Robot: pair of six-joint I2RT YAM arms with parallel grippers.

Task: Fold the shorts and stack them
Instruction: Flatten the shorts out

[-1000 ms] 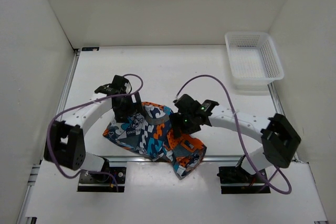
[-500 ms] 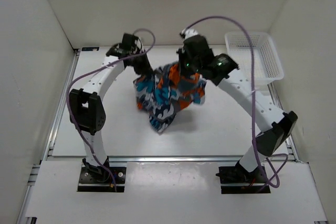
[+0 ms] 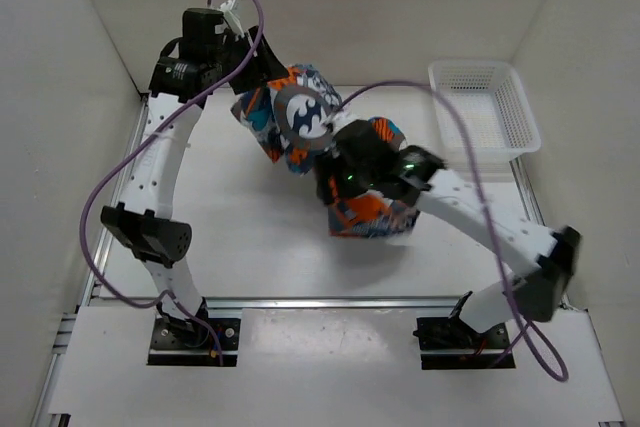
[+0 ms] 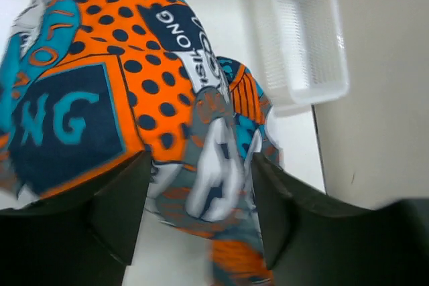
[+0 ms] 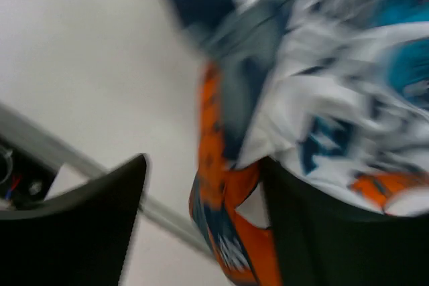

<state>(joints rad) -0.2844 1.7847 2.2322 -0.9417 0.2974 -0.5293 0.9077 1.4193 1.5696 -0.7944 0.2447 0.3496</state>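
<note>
top external: shorts [image 3: 300,117] aloft, basket [image 3: 490,159] rt

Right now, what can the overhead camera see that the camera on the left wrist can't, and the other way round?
Only the overhead view shows both arms whole, their purple cables, the right gripper open beside the lower part of the shorts, and the left gripper open beside the other end above the table. Only the left wrist view shows its own black fingers close up and the lettering printed on the fabric. Both show the shorts and the white basket.
</note>
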